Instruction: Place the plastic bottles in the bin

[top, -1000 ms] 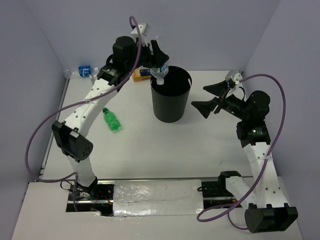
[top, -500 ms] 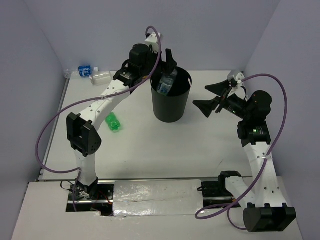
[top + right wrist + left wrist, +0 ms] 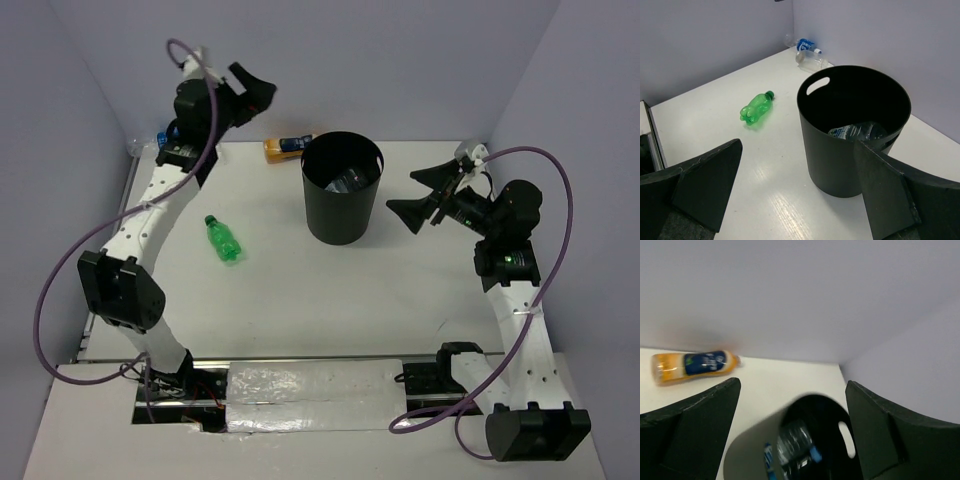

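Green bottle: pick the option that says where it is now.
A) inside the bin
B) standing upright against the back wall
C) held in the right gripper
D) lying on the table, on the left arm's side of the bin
D: the green bottle lies on its side on the table, apart from the bin, on the left arm's side.

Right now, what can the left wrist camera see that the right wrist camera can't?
Only the left wrist view shows the orange bottle, lying on its side near the back wall. Only the right wrist view shows the green bottle lying on the table, and a blue-labelled bottle in the far corner. Both views show the black bin with a clear bottle inside it.
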Robot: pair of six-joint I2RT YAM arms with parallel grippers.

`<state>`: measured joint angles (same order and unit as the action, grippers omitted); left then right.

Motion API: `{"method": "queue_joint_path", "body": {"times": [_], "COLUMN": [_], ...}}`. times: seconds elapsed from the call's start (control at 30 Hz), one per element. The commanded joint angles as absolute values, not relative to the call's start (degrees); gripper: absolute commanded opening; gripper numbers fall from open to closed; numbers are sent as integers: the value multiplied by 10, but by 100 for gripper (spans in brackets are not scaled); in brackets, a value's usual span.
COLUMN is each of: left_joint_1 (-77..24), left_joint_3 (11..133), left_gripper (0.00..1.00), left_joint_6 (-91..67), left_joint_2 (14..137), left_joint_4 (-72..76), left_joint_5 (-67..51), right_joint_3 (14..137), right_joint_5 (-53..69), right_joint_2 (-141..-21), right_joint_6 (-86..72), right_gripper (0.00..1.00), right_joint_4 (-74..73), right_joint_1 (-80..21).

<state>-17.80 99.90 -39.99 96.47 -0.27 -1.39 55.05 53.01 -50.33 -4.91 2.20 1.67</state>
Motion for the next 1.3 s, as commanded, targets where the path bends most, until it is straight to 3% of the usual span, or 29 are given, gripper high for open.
{"method": "queue_joint_path", "body": {"times": [0.0,0.23,0.37,0.97,1.27], "left_joint_1": [-121,-106,-108,-98,-89], "left_joint_3": [947,1027,1049,1223,1308], "left_gripper": [99,99,99,99,83], "left_joint_6": [-603,-783,-845,-969,-991], "left_joint_2": [990,1158,1232,1500,1575], "left_joint_4": [27,-45,-8,86,82], "left_joint_5": [-5,16,4,50,70], "right_joint_3": [548,546,547,548,551], "right_joint_5": [535,536,537,549,564], "right_joint_2": [-504,-505,-513,-530,-534], "right_joint_6": [-57,-54,-55,-60,-69], "right_gripper": [100,100,100,100,99], "right_joint_4": [52,45,46,40,39], "right_joint_1": [22,33,37,66,83]}}
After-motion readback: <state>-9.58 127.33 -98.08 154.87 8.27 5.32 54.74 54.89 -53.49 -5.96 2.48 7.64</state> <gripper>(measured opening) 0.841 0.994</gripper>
